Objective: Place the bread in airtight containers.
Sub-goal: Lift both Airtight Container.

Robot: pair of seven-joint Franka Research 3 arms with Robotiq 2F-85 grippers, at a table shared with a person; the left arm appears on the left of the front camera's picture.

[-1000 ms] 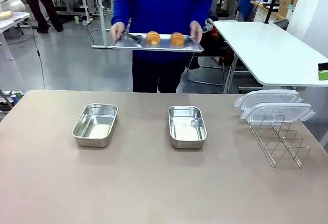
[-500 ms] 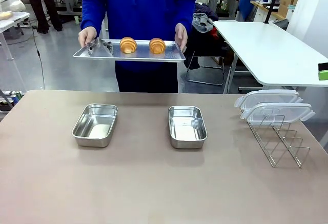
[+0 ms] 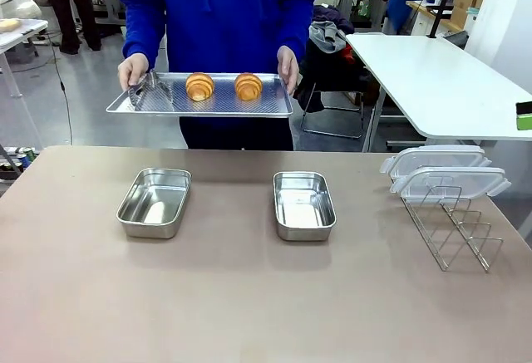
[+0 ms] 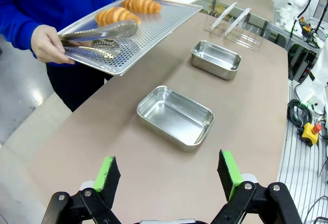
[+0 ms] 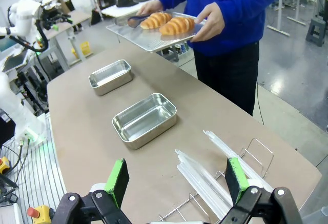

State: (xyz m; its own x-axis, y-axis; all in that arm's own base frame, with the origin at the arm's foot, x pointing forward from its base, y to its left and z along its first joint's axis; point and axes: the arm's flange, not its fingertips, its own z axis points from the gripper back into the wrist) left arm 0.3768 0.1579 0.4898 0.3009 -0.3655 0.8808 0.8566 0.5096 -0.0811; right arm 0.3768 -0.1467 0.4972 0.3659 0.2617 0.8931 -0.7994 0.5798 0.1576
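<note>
Left hand [image 4: 166,171] and right hand [image 5: 177,175] stand wide open, holding nothing. In the upper middle a person [image 3: 220,6] holds a tray [image 3: 273,102] carrying the bread [image 3: 199,86] [image 3: 248,85]. Two empty containers [image 3: 155,202] [image 3: 304,205] lie mid-frame on the tabletop [image 3: 249,305].

The left gripper [image 4: 168,177] and the right gripper [image 5: 177,179] are hovering with jaws spread wide (both angled downward).

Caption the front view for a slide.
Person holds a tray of two croissant rolls and tongs behind two empty, lidless steel tins on the table.
</note>
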